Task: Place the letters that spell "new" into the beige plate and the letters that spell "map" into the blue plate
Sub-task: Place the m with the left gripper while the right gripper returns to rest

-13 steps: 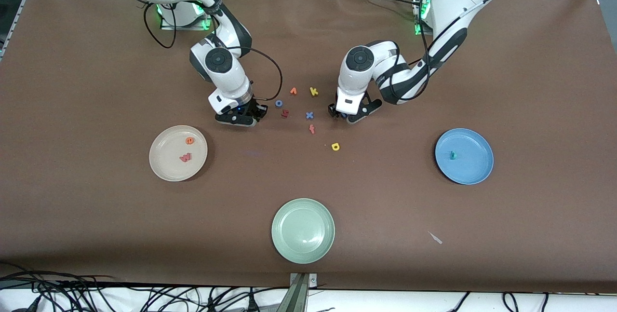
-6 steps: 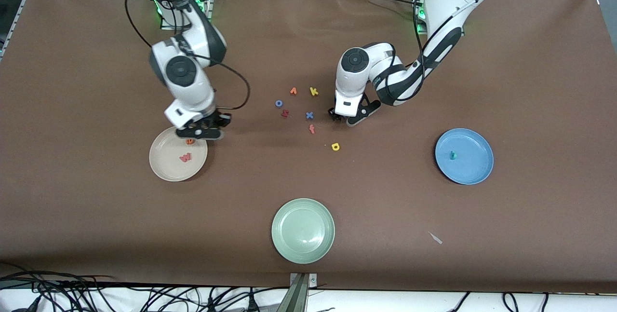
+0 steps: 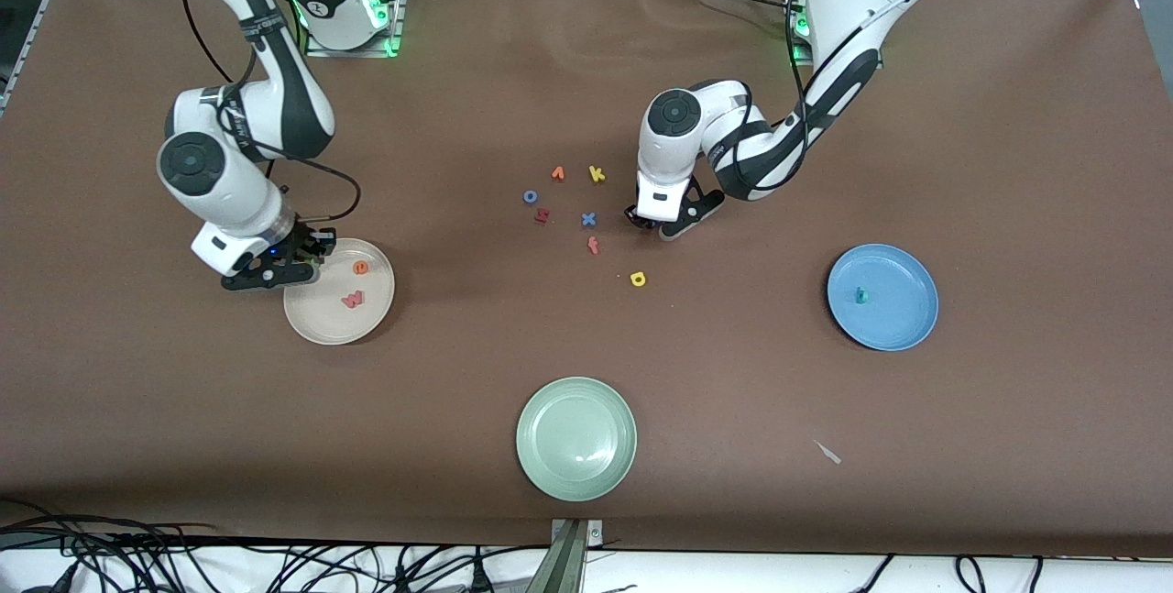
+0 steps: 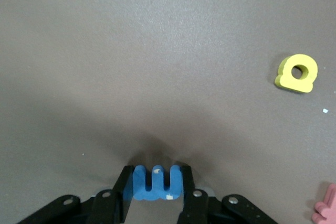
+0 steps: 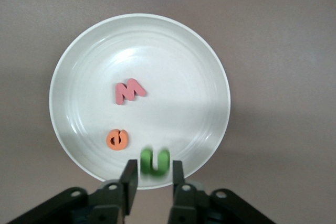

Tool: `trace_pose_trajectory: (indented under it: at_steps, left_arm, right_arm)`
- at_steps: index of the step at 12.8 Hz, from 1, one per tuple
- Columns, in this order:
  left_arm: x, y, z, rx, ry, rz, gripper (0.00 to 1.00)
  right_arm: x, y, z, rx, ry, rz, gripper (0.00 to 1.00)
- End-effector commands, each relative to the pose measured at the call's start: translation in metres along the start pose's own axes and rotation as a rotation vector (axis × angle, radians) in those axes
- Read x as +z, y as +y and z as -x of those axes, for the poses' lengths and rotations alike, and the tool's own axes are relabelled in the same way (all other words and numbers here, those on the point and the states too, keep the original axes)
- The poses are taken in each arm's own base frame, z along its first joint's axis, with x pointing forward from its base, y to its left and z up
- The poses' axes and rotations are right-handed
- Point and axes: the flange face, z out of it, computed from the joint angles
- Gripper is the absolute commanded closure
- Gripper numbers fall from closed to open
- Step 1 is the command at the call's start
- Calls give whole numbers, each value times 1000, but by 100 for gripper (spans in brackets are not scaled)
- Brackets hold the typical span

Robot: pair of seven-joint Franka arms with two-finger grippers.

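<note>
My right gripper (image 3: 275,270) hangs over the rim of the beige plate (image 3: 316,323) at the right arm's end. In the right wrist view the right gripper (image 5: 154,170) is open. The green n (image 5: 155,161) shows blurred just off its tips, loose with a gap on each side, over the plate (image 5: 184,77). The orange e (image 3: 360,268) and the salmon w (image 3: 353,300) lie in that plate. My left gripper (image 3: 655,219) is low at the table and shut on the blue m (image 4: 156,183). The yellow a (image 3: 638,279) lies on the cloth. The teal p (image 3: 860,295) lies in the blue plate (image 3: 893,323).
A pale green plate (image 3: 575,437) sits nearest the front camera. Loose letters lie mid-table beside the left gripper: orange v (image 3: 557,173), yellow k (image 3: 597,174), blue ring (image 3: 530,196), dark red letter (image 3: 542,215), blue x (image 3: 588,219), red f (image 3: 593,246). A small scrap (image 3: 827,452) lies on the cloth.
The right arm swung from the letter cluster to the beige plate, and its fingers have parted from the green n. The left gripper's fingers closed in on the blue m.
</note>
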Motion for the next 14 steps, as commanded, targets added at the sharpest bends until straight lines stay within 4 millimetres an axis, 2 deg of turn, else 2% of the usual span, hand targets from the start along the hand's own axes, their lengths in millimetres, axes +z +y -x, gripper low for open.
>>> trace_pose_trajectory:
  at_steps: [1,4,6,9,11,12,14]
  left_arm:
    - [-12,12,-21,-7,74,-78,78]
    - [-34,14,-53,95,54,-159,79]
    - [-51,2,-100,212,10,-221,79]
    - [-81,-33,-179,392,-44,-247,79]
    - [-95,-62,-228,499,-82,-221,79]
    - [-96,-78,-251,542,-101,-221,79]
    - [-90,-106,-284,611,-135,-215,79]
  right_arm:
    - [-3,-2,1,9,6,-44,0]
    - [-32,-1,-15,12,22,-47,0]
    - [-76,-1,-35,16,5,-56,0]
    - [-148,1,-48,49,-20,-78,0]
    - [-202,19,-41,68,-32,-86,0]
    - [-222,25,-37,74,-33,-89,0]
    - [-254,39,-25,90,-37,-93,0]
